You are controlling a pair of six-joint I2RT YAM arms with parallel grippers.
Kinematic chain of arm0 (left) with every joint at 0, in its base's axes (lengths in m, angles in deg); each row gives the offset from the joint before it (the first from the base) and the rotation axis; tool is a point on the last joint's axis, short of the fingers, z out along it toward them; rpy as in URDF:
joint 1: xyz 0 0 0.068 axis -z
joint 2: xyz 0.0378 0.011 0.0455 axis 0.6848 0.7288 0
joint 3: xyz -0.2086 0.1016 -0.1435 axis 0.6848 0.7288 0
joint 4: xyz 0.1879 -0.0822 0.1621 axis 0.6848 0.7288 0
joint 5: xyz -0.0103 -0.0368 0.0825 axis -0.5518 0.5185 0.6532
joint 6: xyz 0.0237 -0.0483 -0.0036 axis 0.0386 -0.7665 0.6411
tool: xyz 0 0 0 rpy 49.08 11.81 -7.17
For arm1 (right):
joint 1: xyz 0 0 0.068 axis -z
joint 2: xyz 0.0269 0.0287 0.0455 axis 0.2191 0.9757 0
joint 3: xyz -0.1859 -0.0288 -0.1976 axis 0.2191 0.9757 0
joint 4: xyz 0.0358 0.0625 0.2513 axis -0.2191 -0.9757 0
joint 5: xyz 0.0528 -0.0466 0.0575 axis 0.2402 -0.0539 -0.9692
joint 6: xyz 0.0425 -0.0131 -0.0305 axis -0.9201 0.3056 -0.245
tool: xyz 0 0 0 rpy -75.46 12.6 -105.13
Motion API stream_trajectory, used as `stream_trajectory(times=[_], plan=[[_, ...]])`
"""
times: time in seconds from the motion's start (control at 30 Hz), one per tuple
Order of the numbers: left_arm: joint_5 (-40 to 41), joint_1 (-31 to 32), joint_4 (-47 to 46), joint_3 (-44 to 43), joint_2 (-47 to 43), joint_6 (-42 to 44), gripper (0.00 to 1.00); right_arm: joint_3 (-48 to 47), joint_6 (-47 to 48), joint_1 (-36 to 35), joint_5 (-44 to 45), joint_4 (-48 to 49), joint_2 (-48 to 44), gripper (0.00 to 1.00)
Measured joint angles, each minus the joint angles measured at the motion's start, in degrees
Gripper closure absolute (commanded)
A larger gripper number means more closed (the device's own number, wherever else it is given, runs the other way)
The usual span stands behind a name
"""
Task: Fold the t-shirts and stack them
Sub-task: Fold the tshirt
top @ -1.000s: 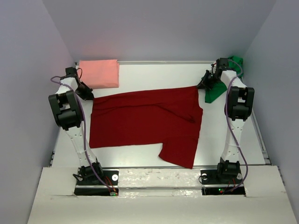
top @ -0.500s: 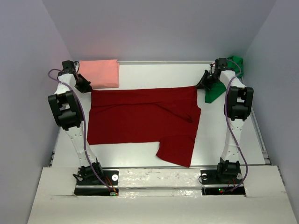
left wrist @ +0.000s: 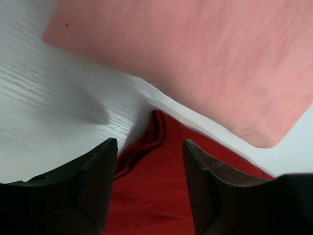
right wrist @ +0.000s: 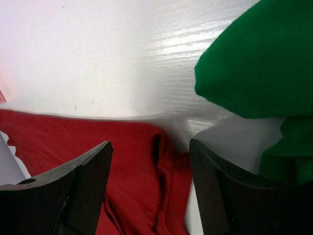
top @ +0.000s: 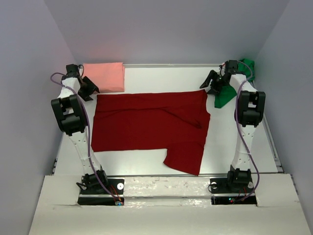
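Left gripper and right gripper hang open and empty at the upper corners of the dark red t-shirt, spread mid-frame with its long axis left to right, each arm nearest its own corner.

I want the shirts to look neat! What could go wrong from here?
1. The dark red shirt is bunched at its far corners under the open left gripper and right gripper, so a fold now might trap wrinkles.
2. The green shirt lies right beside the right gripper and could get snagged in the next grab.
3. One flap of the dark red shirt sticks out toward the robot's side, so the fold may come out crooked.
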Motion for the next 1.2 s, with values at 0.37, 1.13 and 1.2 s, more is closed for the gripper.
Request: stream_trajectory(times=[0.37,1.13,1.2], plan=[[3.58,0.46,-1.22,0.0,-6.27,1.49,0.36,12.72,1.92,0.0,3.34,0.04,-14.47,0.31],[-8.76,21.03,-6.75,6.91,-14.67,2.73,1.0,28.83,-1.99,-6.49,-7.32,1.42,-26.32,1.0],[-9.66,21.42,-6.78,6.49,-13.31,2.69,1.0,28.35,-2.16,-7.06,-7.37,1.53,-25.55,1.0]])
